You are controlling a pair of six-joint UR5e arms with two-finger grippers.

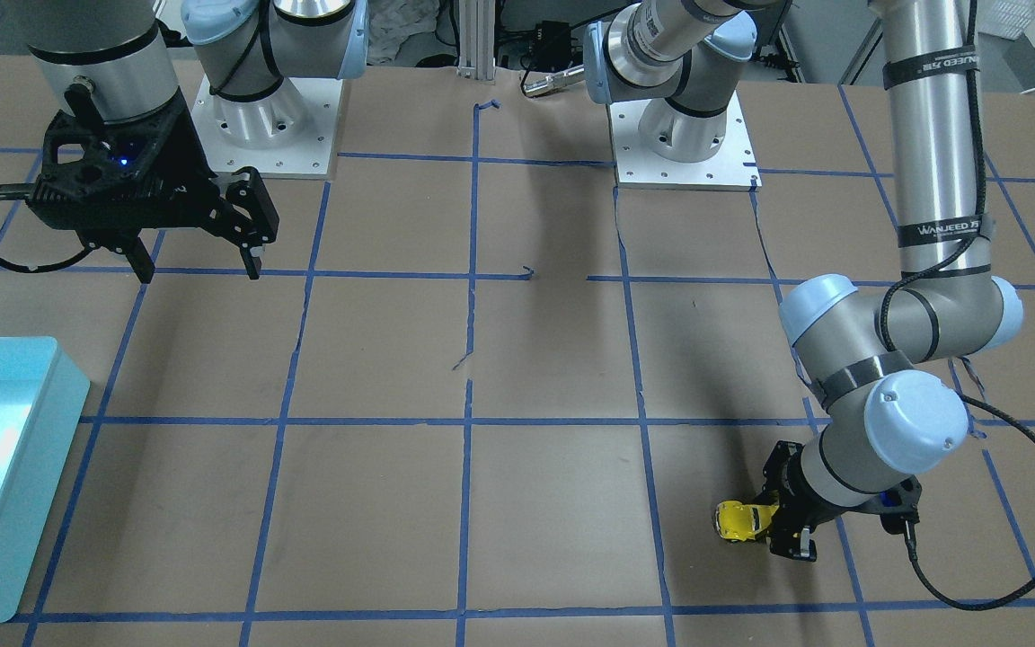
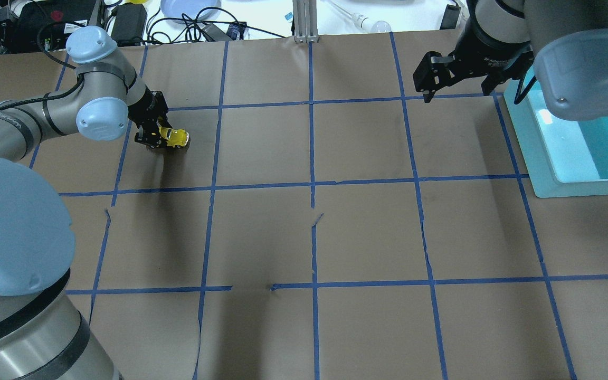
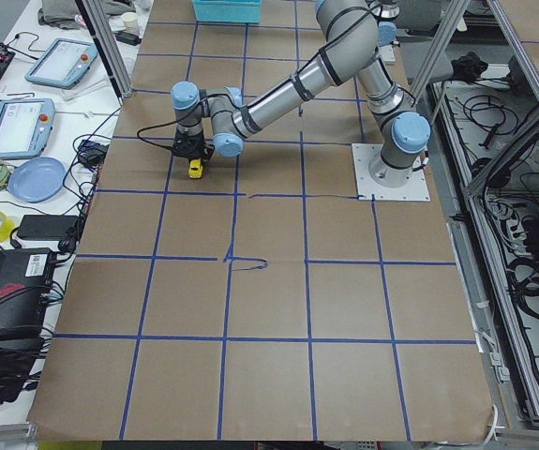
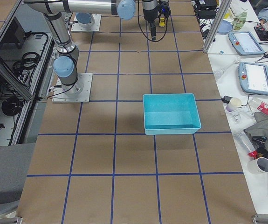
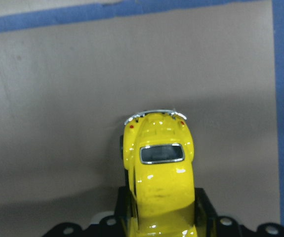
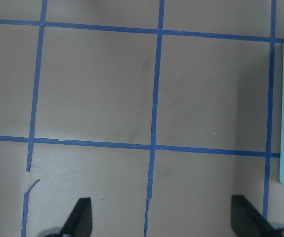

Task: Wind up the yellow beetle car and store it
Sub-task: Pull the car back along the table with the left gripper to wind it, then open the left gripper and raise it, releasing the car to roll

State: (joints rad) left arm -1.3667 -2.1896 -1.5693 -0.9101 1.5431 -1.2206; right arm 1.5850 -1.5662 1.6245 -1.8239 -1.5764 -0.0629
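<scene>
Brown paper-covered bench (image 2: 367, 237), gridded in blue tape. Teal bin (image 4: 172, 129) sat at the robot's right end of it, well apart from the work at the left end. Left arm reached low toward the far-left squares. The right arm hung by the bin. Main risk, as I judged it: the whole span of the bench lay between car and bin, so a wound car that slipped free would likely run off across the open paper, away from storage. The probable cause would be the hold itself, since the body was glossy and rounded and it was pinched at one end only (the rest stuck out unsupported). Pressing down to drag the wheels could make it pivot or squirt out between the fingers. Too light a press, and the wheels would skid without winding. Right tool (image 1: 199, 270) stood spread wide, nothing in it, clear above the bench just beside the bin. Left tool (image 2: 160, 138) was closed narrow on the flanks of the yellow beetle car (image 5: 159, 168), one dark finger on each side. The car's tail, with chrome bumper and rear window, pointed away from the wrist. It sat at bench level inside a taped square. Whether the wheels actually touched the paper, could not tell.
</scene>
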